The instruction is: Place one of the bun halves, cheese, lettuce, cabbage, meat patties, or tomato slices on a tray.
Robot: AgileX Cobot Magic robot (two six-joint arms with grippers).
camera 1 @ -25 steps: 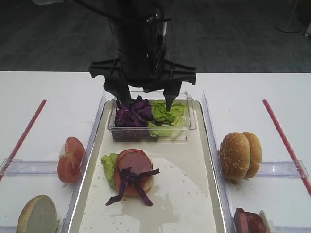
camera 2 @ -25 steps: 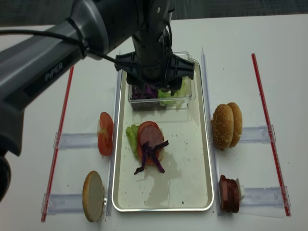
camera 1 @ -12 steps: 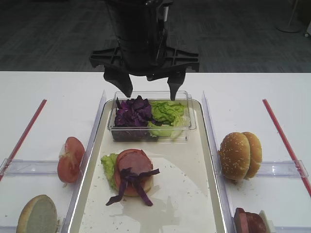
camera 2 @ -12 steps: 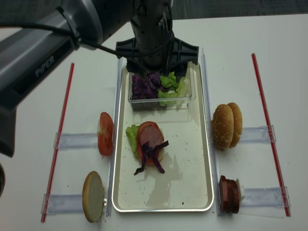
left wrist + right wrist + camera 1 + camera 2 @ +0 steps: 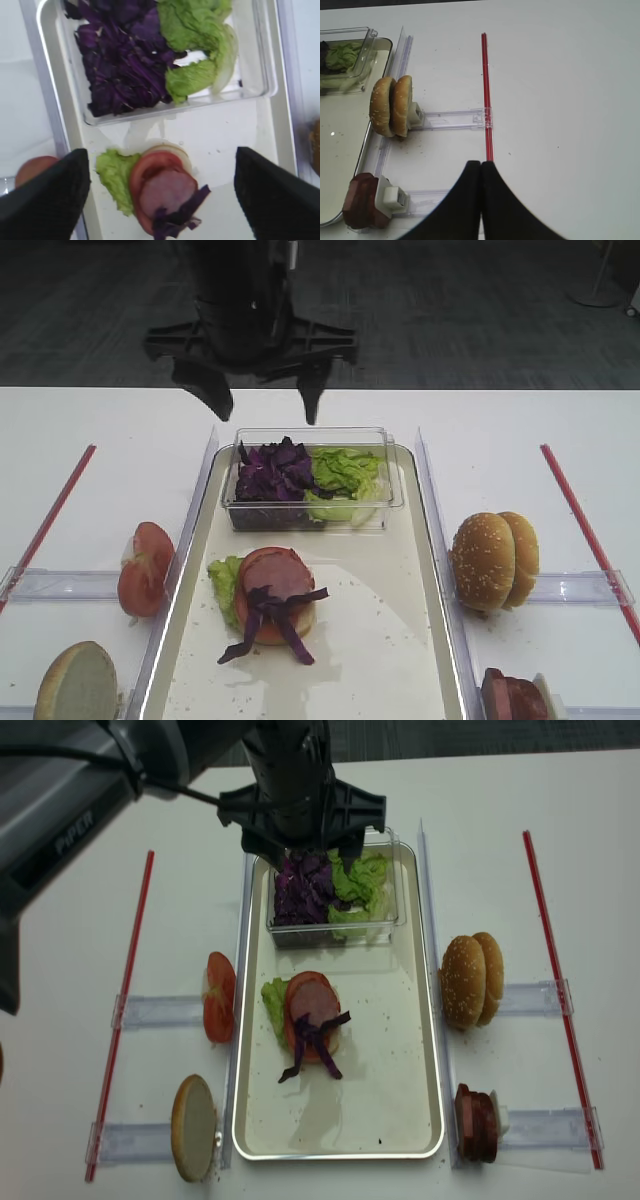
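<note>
Dark purple cabbage (image 5: 272,468), light green lettuce (image 5: 343,473), cream speckled silver-rimmed tray (image 5: 390,640), golden sesame-seeded bun halves (image 5: 493,558).

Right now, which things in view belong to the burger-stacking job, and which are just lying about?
Job:
silver-rimmed cream tray
purple shredded cabbage
ruffled green lettuce
sesame bun halves
pinkish-red meat patties
red tomato slices
open left claw

Lying about:
clear plastic box
red sticks
clear acrylic holders

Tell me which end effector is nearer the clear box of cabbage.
Left. The left end effector hangs open just above and behind the clear box; the right end effector sits shut, far right of the tray.
</note>
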